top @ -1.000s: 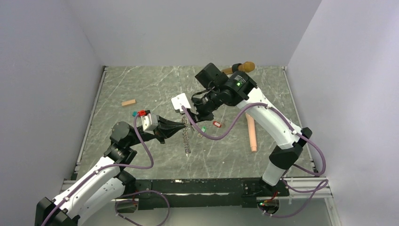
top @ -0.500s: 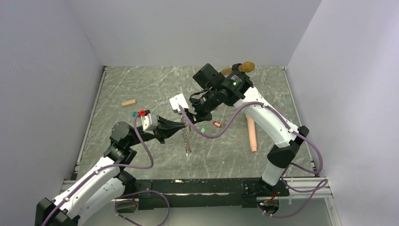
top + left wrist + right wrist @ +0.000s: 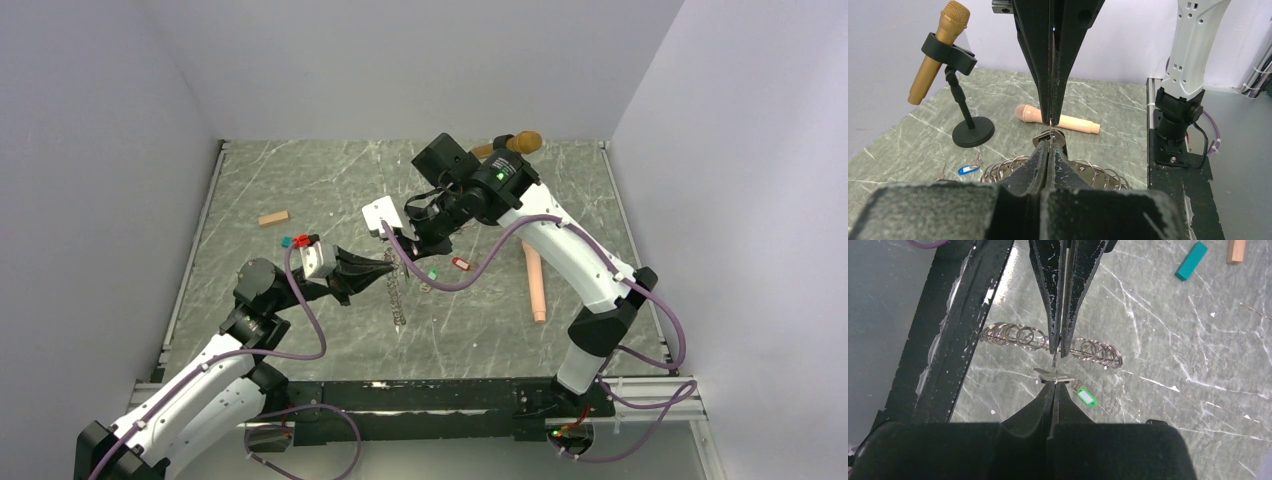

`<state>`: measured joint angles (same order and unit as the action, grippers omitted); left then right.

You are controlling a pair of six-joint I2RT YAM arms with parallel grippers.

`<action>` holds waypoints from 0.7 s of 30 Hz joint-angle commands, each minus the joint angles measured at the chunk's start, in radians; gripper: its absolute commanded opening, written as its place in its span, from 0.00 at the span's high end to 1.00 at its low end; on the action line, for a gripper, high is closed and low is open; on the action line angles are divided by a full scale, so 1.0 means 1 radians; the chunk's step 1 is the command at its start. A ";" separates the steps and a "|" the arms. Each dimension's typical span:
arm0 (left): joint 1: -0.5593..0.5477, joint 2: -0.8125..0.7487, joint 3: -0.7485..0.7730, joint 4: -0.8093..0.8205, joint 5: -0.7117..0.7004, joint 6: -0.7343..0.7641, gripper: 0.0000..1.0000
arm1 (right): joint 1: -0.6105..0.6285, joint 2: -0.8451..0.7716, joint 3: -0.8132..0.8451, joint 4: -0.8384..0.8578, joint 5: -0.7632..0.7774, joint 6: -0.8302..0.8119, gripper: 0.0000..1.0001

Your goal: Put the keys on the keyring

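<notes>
My left gripper (image 3: 390, 267) is clamped tight on the keyring (image 3: 398, 296), whose row of rings runs toward 6 o'clock from my tips. My right gripper (image 3: 1055, 386) pinches a key (image 3: 1053, 375); another key, with a green tag (image 3: 1087, 398), lies on the table at 4 o'clock; a red-tagged key (image 3: 460, 264) lies at the keyring's 3 o'clock

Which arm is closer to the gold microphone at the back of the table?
Right. The wrist of the right arm is just in front of the gold microphone; the left arm is over the near-left side, far from it.
</notes>
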<state>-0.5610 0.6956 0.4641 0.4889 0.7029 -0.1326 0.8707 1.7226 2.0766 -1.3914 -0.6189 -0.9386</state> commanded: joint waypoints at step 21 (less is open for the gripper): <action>0.004 0.004 0.009 0.084 0.015 -0.021 1.00 | -0.004 -0.010 0.028 -0.004 -0.039 -0.003 1.00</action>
<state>-0.5610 0.6979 0.4641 0.4957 0.7033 -0.1390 0.8700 1.7226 2.0766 -1.3918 -0.6338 -0.9390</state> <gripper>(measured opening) 0.013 0.009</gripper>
